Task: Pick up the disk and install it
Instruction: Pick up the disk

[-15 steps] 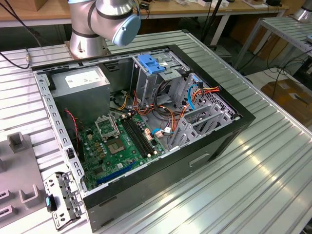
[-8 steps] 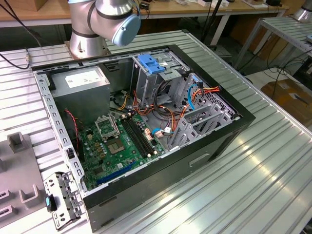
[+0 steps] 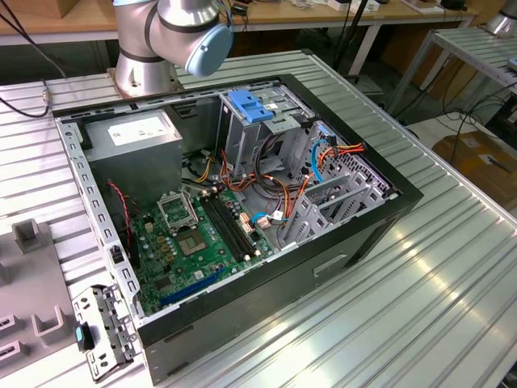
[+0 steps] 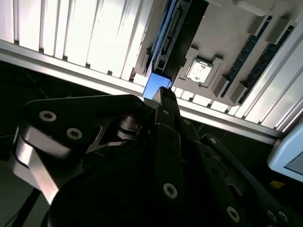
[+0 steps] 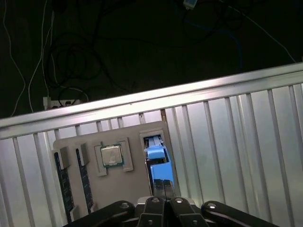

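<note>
On the ribbed, shiny aluminium bench in the first wrist view lies a flat matt-grey tray with moulded pockets. The disk stands on edge in 1 narrow slot at the tray's side, a slim rectangular body with a glossy blue plastic rail, just beside a square metal-capped chip and near 2 long dark memory sticks. The black bolted claw points at the disk's near end, its 2 fingers drawn together with nothing between them, while the exterior view shows an open black computer case on the grooved bench.
</note>
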You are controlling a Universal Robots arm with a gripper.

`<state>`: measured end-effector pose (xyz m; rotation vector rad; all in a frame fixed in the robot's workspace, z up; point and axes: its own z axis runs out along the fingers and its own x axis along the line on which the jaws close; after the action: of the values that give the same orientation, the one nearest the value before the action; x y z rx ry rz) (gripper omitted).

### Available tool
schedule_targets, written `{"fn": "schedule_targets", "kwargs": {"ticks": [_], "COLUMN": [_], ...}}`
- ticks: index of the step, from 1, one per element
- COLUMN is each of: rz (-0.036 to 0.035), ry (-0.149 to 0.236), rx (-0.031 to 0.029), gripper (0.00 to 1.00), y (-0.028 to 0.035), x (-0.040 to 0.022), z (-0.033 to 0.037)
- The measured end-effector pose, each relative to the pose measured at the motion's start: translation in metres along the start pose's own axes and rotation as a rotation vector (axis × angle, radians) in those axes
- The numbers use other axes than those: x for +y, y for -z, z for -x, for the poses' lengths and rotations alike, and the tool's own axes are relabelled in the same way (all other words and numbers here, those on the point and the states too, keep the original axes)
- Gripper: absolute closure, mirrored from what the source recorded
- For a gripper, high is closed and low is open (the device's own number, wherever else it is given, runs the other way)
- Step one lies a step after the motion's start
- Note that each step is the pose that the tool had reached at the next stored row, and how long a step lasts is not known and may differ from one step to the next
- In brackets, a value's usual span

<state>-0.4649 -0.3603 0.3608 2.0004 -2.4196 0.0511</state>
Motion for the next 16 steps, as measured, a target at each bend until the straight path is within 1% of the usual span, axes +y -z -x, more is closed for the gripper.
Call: {"fn": "schedule_targets", "kwargs": {"ticks": [1,5,7,8,9,10,12,15,16], "rz": [0.0,0.0,0.0002,0.0002,0.0001,-0.0002,-0.0001,-0.0003,-0.0007], "ry": [0.0,0.0,0.0,0.0,0.0,0.0,0.0,0.008,0.025], "rx": [0.0,-0.0001,0.0,0.0,0.0,-0.0002,-0.0001,-0.0002,-0.0006], "gripper": [0.89,0.64,0.52,0.52,0.46,0.46,0.34,0.34,0.34], "y": [-0.0026,-0.0098,-0.0123,-0.0136,-0.016,-0.0181,-0.0225,-0.0279,-0.0301], "x": [0.0002,0.0012,0.002,0.003,0.0046,0.0051,0.0054,0.0056,0.0057], "z": [0.0001,-0.0007,-0.0016,-0.0018,-0.0021,-0.0022,-0.0021,-0.002,-0.0019]}}
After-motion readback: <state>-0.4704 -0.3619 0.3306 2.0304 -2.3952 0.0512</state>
